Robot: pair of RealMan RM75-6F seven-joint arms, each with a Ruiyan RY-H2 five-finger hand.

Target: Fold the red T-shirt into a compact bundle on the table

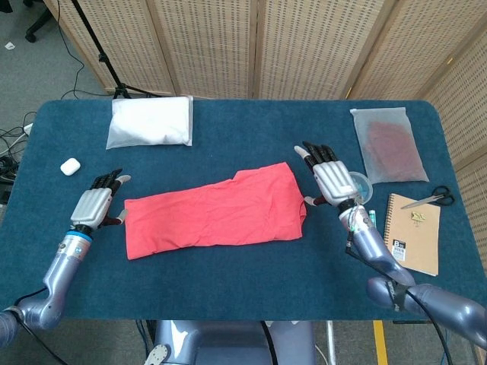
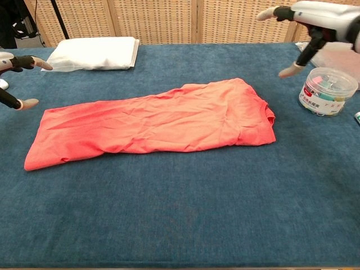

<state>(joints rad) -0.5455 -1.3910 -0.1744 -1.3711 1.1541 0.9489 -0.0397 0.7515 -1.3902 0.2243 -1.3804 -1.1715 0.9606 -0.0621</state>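
The left hand is wide open with its fingers spread, and it holds nothing; it sits just beside the left end of the red T-shirt and does not touch it. The right hand is wide open too, fingers spread, holding nothing, and it is up off the tabletop just past the right end of the shirt, apart from it. The shirt lies flat in the middle of the blue tabletop, folded into a long strip. Its long way runs from left to right, and the right end sits a bit farther from the robot than the left end, so the strip is a little tilted. The neck end points to the right. The head view shows both whole hands from above, and also a small white case at the far left, a notebook, scissors and a frosted bag at the right. The chest view shows only the fingertips of the left hand at the edge, and it shows a clear tub of bright clips, which the right hand partly hides in the head view. Both views show the white packet at the back of the tabletop
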